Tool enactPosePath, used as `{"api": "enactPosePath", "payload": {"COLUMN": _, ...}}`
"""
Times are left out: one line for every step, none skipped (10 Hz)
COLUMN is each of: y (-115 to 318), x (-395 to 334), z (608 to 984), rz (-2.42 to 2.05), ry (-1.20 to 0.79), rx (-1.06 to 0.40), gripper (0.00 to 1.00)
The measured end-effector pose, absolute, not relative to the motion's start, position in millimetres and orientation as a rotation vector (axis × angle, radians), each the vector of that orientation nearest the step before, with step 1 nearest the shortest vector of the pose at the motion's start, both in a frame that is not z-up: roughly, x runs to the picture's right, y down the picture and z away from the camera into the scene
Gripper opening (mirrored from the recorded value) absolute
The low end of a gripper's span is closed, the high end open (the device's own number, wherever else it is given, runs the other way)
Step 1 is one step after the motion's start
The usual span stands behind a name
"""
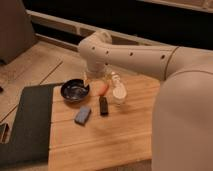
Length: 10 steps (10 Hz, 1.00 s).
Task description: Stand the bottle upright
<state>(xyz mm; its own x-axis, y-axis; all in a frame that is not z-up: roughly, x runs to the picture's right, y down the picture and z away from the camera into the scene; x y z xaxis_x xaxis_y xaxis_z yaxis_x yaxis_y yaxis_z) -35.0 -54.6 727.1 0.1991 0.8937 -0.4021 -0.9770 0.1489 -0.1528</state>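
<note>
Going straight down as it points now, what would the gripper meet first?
Probably the orange-red carrot-like piece, right below the gripper, between the dark bowl and the bottle; depth is unclear, so it could reach the wooden table beside it instead.

Nothing here carries a word, label, brand or number that can be read. The gripper hangs at twelve o'clock of the orange piece on the counter.

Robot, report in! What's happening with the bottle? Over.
Gripper low, between dark bowl and bottle. Bottle looks upright, just behind white cup. Orange piece close beside it.
</note>
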Motion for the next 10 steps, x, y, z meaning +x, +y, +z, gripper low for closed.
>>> {"api": "enactPosePath", "payload": {"y": -68, "x": -23, "z": 722, "rz": 1.359, "ry": 0.22, "rx": -0.392, "gripper": 0.65}}
{"api": "enactPosePath", "payload": {"y": -70, "x": -21, "z": 722, "rz": 1.358, "ry": 0.219, "rx": -0.386, "gripper": 0.65}}
{"api": "enactPosePath", "payload": {"y": -69, "x": -26, "z": 722, "rz": 1.354, "ry": 0.214, "rx": -0.392, "gripper": 0.65}}
{"api": "enactPosePath", "payload": {"y": -69, "x": -26, "z": 722, "rz": 1.351, "ry": 0.214, "rx": -0.391, "gripper": 0.65}}
{"api": "enactPosePath", "payload": {"y": -66, "x": -24, "z": 723, "rz": 1.342, "ry": 0.225, "rx": -0.384, "gripper": 0.65}}
{"api": "enactPosePath", "payload": {"y": -61, "x": -25, "z": 729, "rz": 1.316, "ry": 0.24, "rx": -0.367, "gripper": 0.65}}
{"api": "enactPosePath", "payload": {"y": -60, "x": -27, "z": 736, "rz": 1.274, "ry": 0.252, "rx": -0.329, "gripper": 0.65}}
{"api": "enactPosePath", "payload": {"y": -67, "x": -24, "z": 746, "rz": 1.23, "ry": 0.249, "rx": -0.273, "gripper": 0.65}}
{"api": "enactPosePath", "payload": {"y": -79, "x": -24, "z": 756, "rz": 1.182, "ry": 0.22, "rx": -0.231, "gripper": 0.65}}
{"api": "enactPosePath", "payload": {"y": -86, "x": -25, "z": 762, "rz": 1.165, "ry": 0.197, "rx": -0.217, "gripper": 0.65}}
